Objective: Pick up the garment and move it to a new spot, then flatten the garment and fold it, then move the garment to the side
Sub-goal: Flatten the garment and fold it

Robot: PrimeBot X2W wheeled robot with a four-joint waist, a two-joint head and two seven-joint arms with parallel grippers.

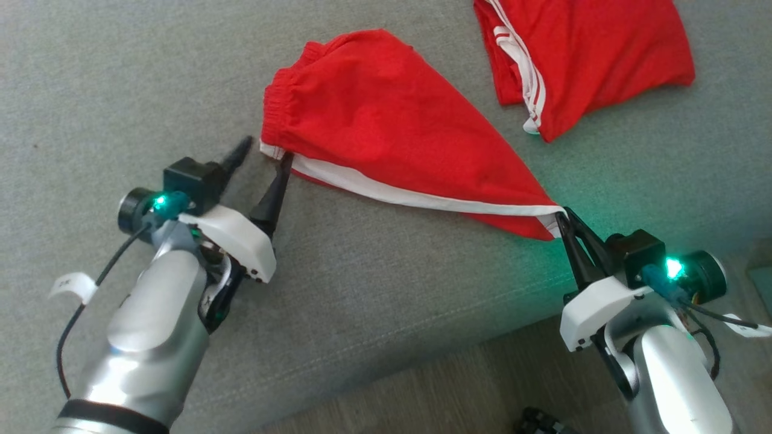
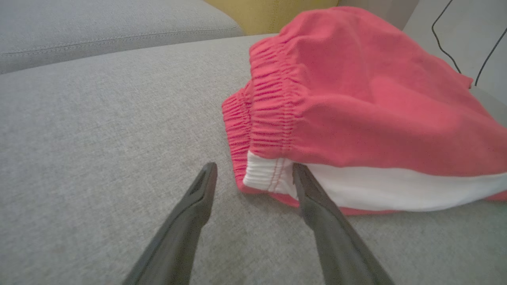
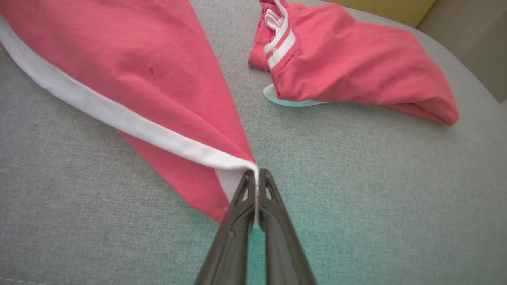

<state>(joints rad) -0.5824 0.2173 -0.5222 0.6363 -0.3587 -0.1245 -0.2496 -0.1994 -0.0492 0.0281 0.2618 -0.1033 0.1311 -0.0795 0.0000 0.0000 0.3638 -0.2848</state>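
Observation:
The garment [image 1: 386,120] is a pair of red shorts with a white side stripe, stretched across the grey cushion [image 1: 90,72]. Its elastic waistband [image 2: 269,103] lies at the left end. My left gripper [image 1: 265,154] stands open at the waistband corner, its right finger [image 2: 313,194] touching the white stripe end, its left finger on bare cushion. My right gripper [image 1: 564,218] is shut on the garment's pointed hem corner [image 3: 237,164], pinching the white stripe between its fingertips near the cushion's front edge.
A second red garment [image 1: 579,54] with white stripes lies bunched at the back right [image 3: 356,71]. The cushion's front edge [image 1: 422,349] runs diagonally below my right gripper, with floor beyond. A yellow cushion [image 2: 273,14] and cables sit behind.

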